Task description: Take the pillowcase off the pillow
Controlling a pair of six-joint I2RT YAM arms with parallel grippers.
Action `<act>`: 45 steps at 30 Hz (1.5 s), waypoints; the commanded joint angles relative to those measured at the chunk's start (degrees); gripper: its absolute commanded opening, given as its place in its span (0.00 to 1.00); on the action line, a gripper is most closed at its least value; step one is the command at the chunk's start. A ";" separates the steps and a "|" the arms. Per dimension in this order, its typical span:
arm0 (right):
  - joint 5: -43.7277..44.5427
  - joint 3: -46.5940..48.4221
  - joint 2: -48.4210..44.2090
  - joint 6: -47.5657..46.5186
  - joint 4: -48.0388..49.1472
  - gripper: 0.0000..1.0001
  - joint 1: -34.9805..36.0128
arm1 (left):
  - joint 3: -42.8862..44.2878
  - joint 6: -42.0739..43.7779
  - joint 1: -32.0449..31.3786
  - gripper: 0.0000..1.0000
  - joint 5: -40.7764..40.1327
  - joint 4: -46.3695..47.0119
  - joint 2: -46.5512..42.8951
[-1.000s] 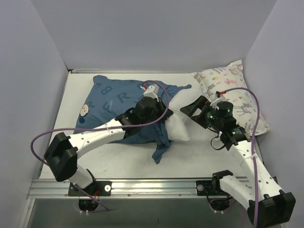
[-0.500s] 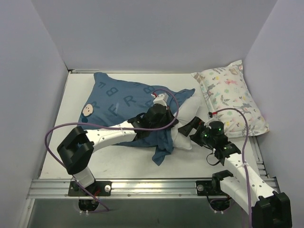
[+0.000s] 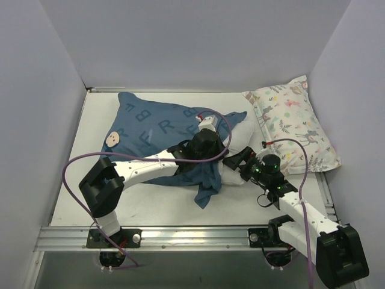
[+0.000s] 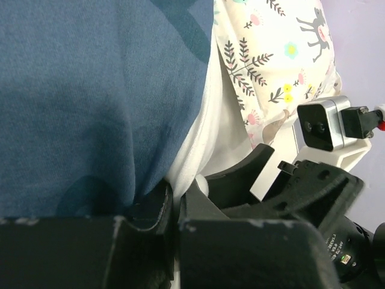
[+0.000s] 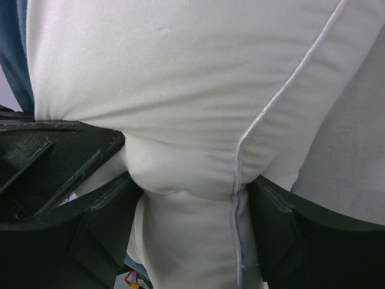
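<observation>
We're at the pull-apart step, w/ both grips set at the open end. The left hand [image 4: 175, 201] is clenched on a fold of the pillowcase [image 3: 150, 129] right by its mouth. The right hand [image 5: 191, 198] has its fingers either side of the bare corner of the pillow [image 3: 237, 141], squeezing it so the stuffing bulges btw them; we read that as grasping the pillow.

Most of the pillow is inside the case. Only its right end shows, mid-desk, just left of the printed pillow [image 3: 295, 123].

Next move, as we judge it: the left hand opens and lets go of the fabric, to take a new grip, and the right hand holds or draws the pillow right & near. Pulling case and pillow apart after that needs the left pinch to have cloth only, no pillow ticking, or the two travel together.

The long axis runs left-right on the desk [image 3: 156, 201], tilted a bit from far-left to near-right. The closed end is at far left, and the mouth points right. A loose flap of case trails toward the near edge.
</observation>
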 commanded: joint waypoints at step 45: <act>9.98 29.75 1.52 -13.16 -34.14 0.00 2.26 | -8.68 20.81 52.42 0.37 6.94 -33.17 -25.09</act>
